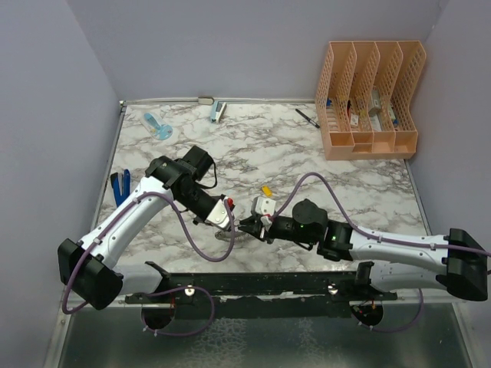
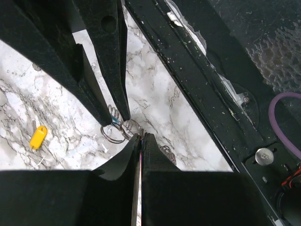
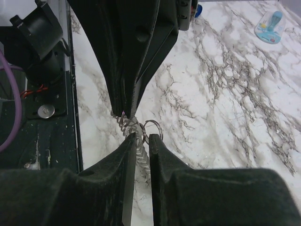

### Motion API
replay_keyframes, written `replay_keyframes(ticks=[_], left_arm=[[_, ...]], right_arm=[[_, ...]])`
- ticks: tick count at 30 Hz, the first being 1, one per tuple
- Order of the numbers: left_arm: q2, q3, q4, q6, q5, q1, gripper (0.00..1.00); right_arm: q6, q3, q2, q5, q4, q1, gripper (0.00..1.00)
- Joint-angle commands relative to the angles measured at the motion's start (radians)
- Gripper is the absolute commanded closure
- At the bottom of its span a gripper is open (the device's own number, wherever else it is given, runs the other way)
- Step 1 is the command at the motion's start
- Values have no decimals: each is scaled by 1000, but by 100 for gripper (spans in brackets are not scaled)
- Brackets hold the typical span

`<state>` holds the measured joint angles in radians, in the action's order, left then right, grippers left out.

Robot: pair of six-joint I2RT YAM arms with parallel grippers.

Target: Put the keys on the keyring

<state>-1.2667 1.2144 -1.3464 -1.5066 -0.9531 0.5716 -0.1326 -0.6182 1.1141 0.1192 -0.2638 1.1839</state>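
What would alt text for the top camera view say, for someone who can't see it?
Two robot arms reach inward over a marble table, the left gripper and right gripper meeting at a small gray keyring. A yellow key lies just beyond them; a peach file organizer stands far right.

The top view looks down from high behind the near edge, facing 12 o'clock across the whole tabletop (image 1: 268,146). Each wrist view peers close along its own jaws; both share the keyring (image 2: 123,133) spot, toward 6 o'clock.
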Motion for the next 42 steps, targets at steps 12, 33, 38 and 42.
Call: replay_keyframes(ticks=[12, 33, 38, 42], left_arm=[[20, 19, -55, -54, -37, 11, 100], [30, 29, -60, -43, 1, 19, 100], [29, 35, -60, -42, 13, 22, 100], [27, 34, -60, -45, 20, 24, 100]], right_arm=[[-61, -90, 73, 1, -5, 4, 78], [20, -60, 13, 83, 42, -101, 72], [74, -51, 29, 221, 18, -185, 67], [96, -73, 68, 306, 22, -200, 65]])
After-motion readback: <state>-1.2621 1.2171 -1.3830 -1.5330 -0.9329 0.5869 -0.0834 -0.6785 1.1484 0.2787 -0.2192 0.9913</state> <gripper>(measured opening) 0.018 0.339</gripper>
